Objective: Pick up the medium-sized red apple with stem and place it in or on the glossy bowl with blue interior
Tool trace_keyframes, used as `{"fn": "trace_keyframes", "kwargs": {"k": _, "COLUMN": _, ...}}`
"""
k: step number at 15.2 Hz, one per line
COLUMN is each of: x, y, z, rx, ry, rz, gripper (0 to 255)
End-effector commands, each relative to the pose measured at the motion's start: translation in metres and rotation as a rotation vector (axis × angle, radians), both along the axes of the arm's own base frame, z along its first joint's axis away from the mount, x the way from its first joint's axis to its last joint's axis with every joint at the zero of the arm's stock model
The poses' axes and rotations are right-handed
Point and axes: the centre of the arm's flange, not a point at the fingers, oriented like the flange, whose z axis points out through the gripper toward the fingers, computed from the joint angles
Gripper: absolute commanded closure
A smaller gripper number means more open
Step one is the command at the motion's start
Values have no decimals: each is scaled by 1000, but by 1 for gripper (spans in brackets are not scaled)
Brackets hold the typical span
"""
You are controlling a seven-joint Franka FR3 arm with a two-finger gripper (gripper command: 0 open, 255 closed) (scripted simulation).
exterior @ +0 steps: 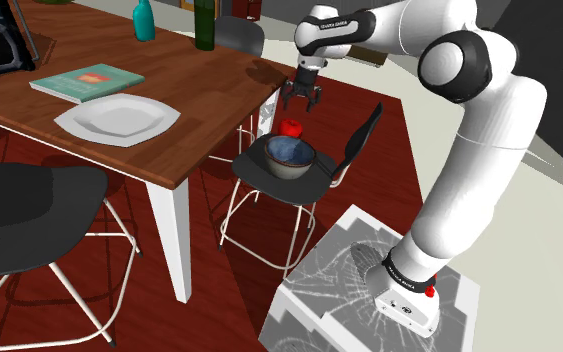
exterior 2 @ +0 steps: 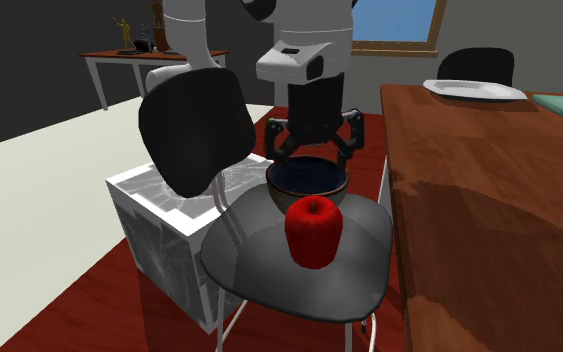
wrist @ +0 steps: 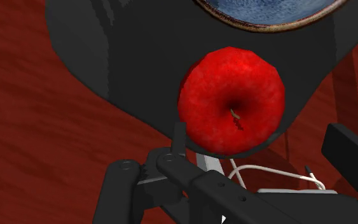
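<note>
Claw [exterior: 302,106] hung wide open above the red apple [exterior: 292,128].
Apple sat on the chair seat [exterior: 251,169], at the bowl's [exterior: 289,155] twelve o'clock, shoulder view.

Tool [exterior: 301,106] downward, jaws spread wide.

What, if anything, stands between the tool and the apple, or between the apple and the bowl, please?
Nothing visible does. The open tool hangs above the red apple with bare air between. The apple sits on the dark chair seat beside the bowl, with nothing between them; only the bowl's rim has to be cleared.
</note>
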Motion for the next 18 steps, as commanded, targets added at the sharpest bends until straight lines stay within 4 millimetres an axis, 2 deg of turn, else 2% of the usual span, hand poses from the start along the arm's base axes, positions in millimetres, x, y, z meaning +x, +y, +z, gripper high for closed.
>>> {"fn": "trace_keyframes", "kwargs": {"k": 1, "x": 4, "y": -3, "z": -10, "rx": 0, "ry": 0, "rz": -9, "gripper": 0}}
{"fn": "trace_keyframes", "kwargs": {"k": 7, "x": 4, "y": -1, "z": -40, "rx": 0, "ry": 0, "rz": -9, "gripper": 0}}
{"fn": "trace_keyframes", "kwargs": {"k": 14, "x": 4, "y": -1, "z": -40, "rx": 0, "ry": 0, "rz": -9, "gripper": 0}}
{"fn": "trace_keyframes", "kwargs": {"k": 15, "x": 4, "y": -1, "z": -40, "rx": 0, "ry": 0, "rz": -9, "gripper": 255}}
{"fn": "trace_keyframes", "kwargs": {"k": 18, "x": 4, "y": -1, "z": -40, "rx": 0, "ry": 0, "rz": -9, "gripper": 255}}
